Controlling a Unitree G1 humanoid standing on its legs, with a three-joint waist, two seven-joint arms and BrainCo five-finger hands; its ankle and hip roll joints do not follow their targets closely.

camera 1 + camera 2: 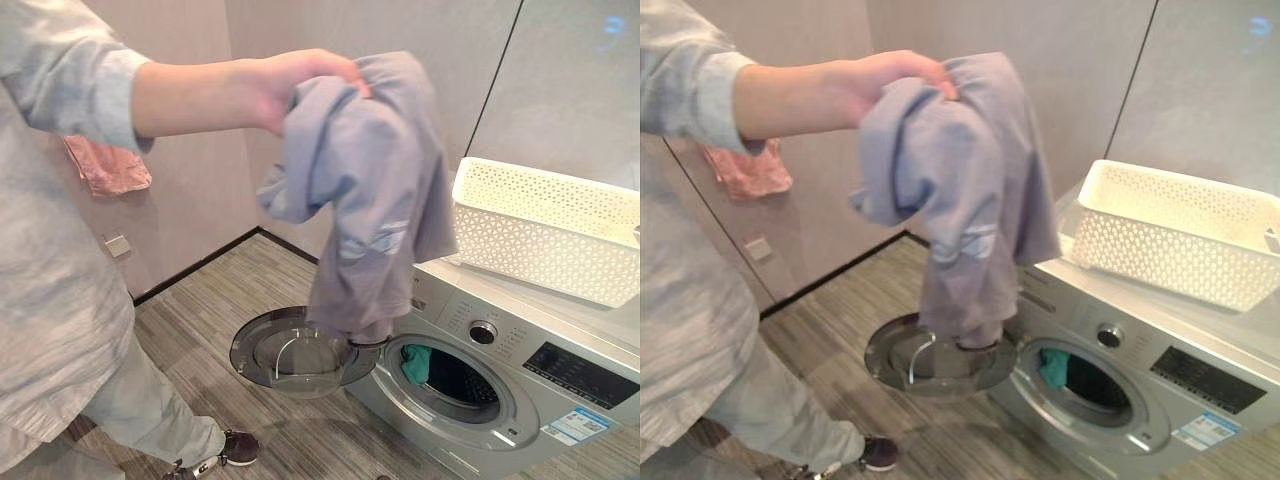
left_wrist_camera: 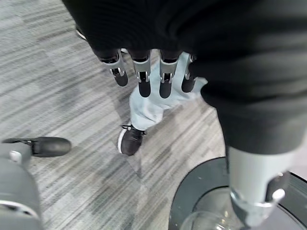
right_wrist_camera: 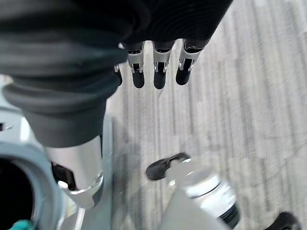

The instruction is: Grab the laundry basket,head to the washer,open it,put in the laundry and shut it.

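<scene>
Judging by how things lie, the task is well past its middle: the basket (image 1: 545,225) sits on top of the washer (image 1: 520,370), the round door (image 1: 298,352) hangs swung wide and low over the floor (image 1: 200,310), and a teal cloth (image 1: 416,364) still shows inside the drum opening. What is left seems to be getting the rest of the laundry out and into the basket. A grey garment (image 1: 370,190) is not yet in the basket: it dangles above the open door and just in front of the washer, bunched at its top in a person's hand (image 1: 290,85) that reaches in from the robot's left, with the hem hanging close to the door's rim. Whether the basket holds anything more I cannot tell, since its inside is hidden by its wall. A pink cloth (image 1: 108,165) hangs by the wall behind the person, apart from all this. Neither robot hand is carrying anything. In its wrist view the left hand (image 2: 148,76) hangs down over the floor with fingers straight and loose, the person's shoe (image 2: 129,140) past the fingertips and the door's rim near the thumb. In the other wrist view the right hand (image 3: 156,69) points down at the floor likewise, fingers relaxed and spread slightly, with the washer's front just beside its thumb.
</scene>
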